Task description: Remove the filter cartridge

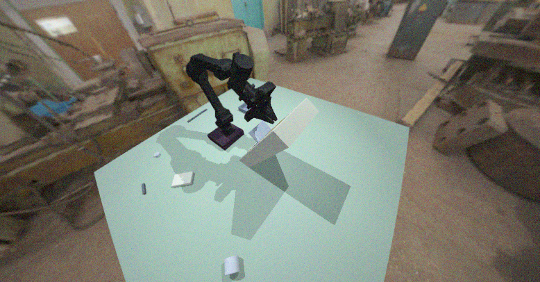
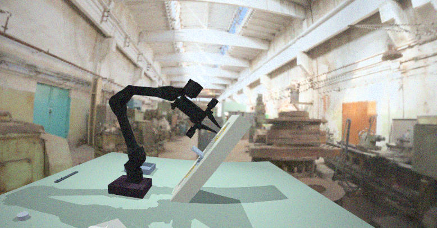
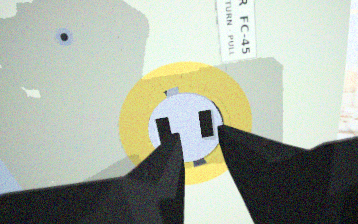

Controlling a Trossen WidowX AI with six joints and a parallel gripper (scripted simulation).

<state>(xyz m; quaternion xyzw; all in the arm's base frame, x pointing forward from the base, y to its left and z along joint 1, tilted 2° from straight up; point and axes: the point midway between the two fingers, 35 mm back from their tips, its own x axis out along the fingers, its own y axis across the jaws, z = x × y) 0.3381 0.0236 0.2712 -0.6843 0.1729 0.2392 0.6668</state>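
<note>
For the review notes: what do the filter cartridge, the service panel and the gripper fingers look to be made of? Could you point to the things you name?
Filter cartridge (image 3: 186, 107): probably plastic, perhaps painted metal; pale, even, no bright glints.
Service panel (image 1: 302, 123) (image 2: 210, 159) (image 3: 301, 110): off-white, matte, possibly painted sheet metal or plastic; its flat faces show no grain.
Gripper fingers: likely hard black plastic; dull, crisp-edged facets.

Black arm arched forward, wrist angled down, pincer (image 1: 275, 121) (image 2: 218, 130) (image 3: 199, 137) fingertips slightly parted.
</note>
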